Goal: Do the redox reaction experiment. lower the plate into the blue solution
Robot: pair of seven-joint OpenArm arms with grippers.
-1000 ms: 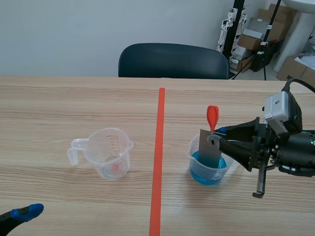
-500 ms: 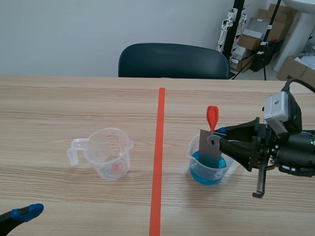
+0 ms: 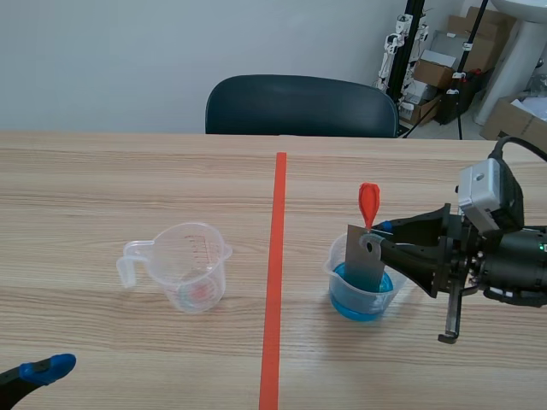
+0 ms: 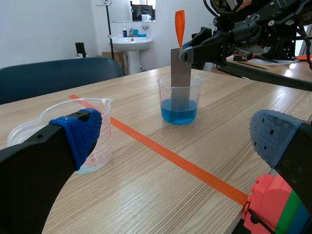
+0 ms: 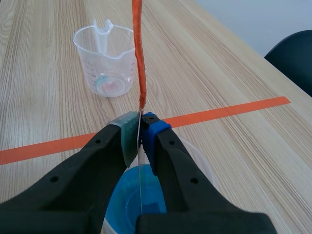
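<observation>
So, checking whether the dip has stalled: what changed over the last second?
Nothing visibly changed. The right gripper stays shut on the metal plate, whose lower end sits in the blue liquid in the cup. The clear jug and the left gripper have not moved.

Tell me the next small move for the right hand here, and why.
Probably ease the right hand a little lower, keeping its grip on the metal plate. The plate's lower end already sits in the blue solution in the clear measuring cup, but most of it stands above the liquid.
</observation>
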